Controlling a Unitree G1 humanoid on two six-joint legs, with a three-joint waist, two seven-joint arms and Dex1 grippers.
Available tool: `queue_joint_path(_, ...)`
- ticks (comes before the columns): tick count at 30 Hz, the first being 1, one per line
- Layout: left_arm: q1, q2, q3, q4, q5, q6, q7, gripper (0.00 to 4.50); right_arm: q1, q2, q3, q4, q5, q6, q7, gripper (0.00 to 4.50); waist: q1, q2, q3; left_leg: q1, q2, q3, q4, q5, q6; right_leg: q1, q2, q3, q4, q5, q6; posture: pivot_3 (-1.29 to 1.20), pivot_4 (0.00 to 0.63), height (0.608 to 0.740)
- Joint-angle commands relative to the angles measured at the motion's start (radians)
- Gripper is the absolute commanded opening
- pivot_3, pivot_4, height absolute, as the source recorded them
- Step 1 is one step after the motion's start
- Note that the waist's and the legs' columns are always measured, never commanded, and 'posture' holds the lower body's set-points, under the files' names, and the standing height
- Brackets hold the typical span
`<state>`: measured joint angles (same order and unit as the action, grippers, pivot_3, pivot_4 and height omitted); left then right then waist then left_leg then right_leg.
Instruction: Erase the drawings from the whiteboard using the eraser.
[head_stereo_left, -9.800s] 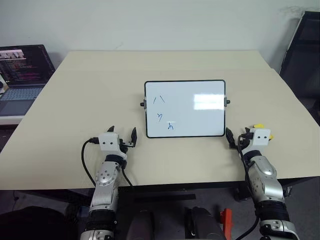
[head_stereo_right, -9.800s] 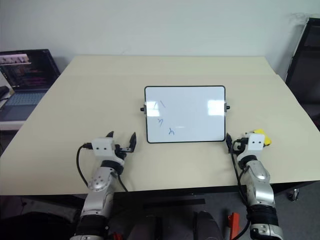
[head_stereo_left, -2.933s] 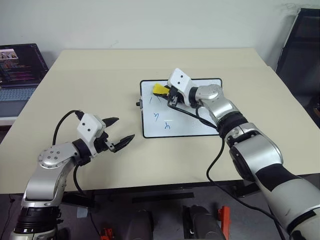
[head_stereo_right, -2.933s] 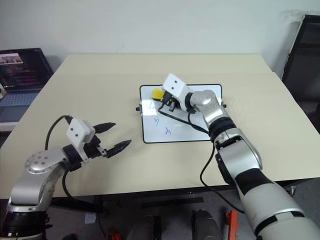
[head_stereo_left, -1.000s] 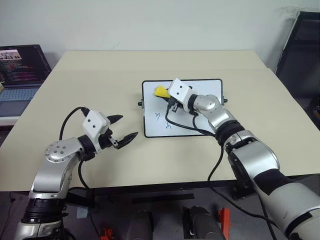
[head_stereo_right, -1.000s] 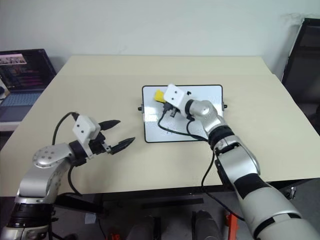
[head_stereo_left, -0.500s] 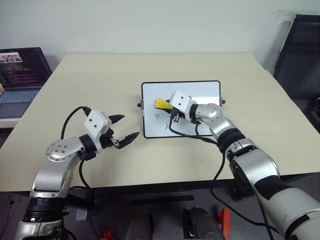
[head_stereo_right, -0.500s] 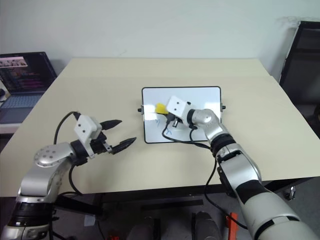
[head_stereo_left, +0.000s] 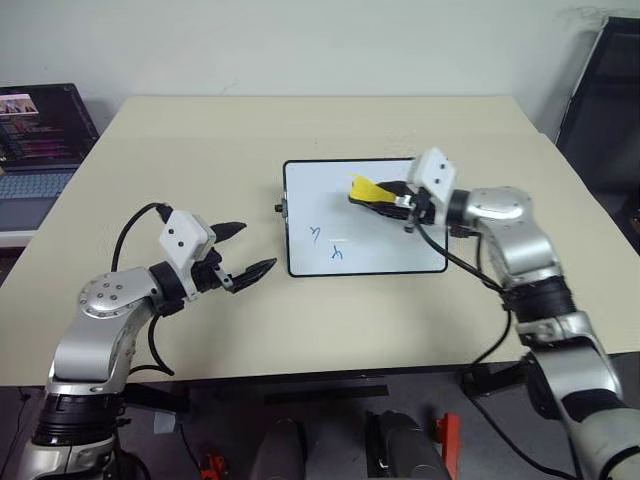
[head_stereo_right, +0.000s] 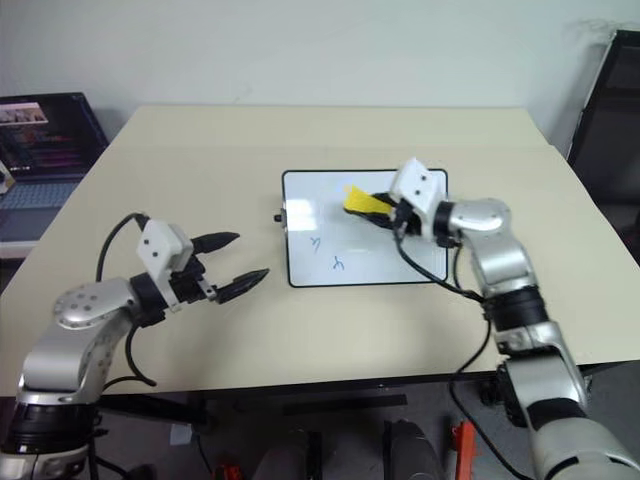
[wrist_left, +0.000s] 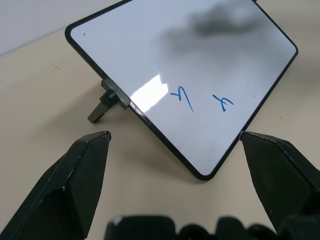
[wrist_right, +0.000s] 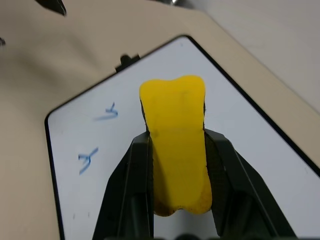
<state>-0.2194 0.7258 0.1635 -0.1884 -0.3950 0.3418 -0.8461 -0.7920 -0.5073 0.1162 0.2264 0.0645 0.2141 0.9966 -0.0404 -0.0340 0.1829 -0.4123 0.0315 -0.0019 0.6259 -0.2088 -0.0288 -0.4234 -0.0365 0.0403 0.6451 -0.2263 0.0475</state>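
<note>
Whiteboard (head_stereo_left: 395, 235) lies mid-counter (head_stereo_left: 200, 140). Right pincer (head_stereo_left: 385, 196) is clamped on the yellow eraser (head_stereo_left: 364, 188), held over the board's upper middle; contact with the surface cannot be told. Upper left of the board reads clean. Two blue drawings (head_stereo_left: 328, 245) remain low on its left part, well apart from the eraser, so the job looks partly done. Left pincer (head_stereo_left: 252, 254) hangs with fingers apart beside the board's left edge, holding nothing
</note>
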Motion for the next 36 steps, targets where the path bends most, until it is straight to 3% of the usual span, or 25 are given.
queue_joint_path(1,-0.002,0.024,0.032,-0.034,-0.020,0.003,-0.016,4.50,0.004,-0.045,-0.048,-0.067,0.031,0.037,-0.004,1.02,-0.001,0.000,0.000,0.000,0.000,0.000,0.000,0.000,0.000,0.000,0.000,0.000,0.000,0.000,0.001,0.00,0.150,0.740)
queue_joint_path(16,0.007,0.034,0.030,-0.034,-0.026,0.014,-0.028,4.50,0.003,-0.095,-0.081,0.019,0.035,0.003,-0.072,1.02,-0.001,0.000,0.000,0.002,0.000,0.001,0.001,0.000,0.000,0.001,0.000,0.001,0.000,-0.002,0.004,0.00,0.150,0.740)
queue_joint_path(29,0.008,0.032,0.023,-0.031,-0.021,0.012,-0.028,4.50,0.009,-0.081,-0.068,-0.009,0.049,0.010,-0.077,1.02,-0.001,0.000,0.000,0.002,0.000,0.001,0.001,0.000,0.000,0.001,0.000,0.001,0.000,-0.002,0.004,0.00,0.150,0.740)
queue_joint_path(36,0.011,0.029,0.018,-0.007,-0.008,-0.008,-0.031,4.50,-0.007,-0.015,-0.012,-0.047,0.047,0.012,-0.062,1.02,-0.003,0.000,0.000,0.002,0.000,0.001,0.001,0.000,0.000,0.001,0.000,0.001,0.001,-0.002,0.004,0.00,0.150,0.740)
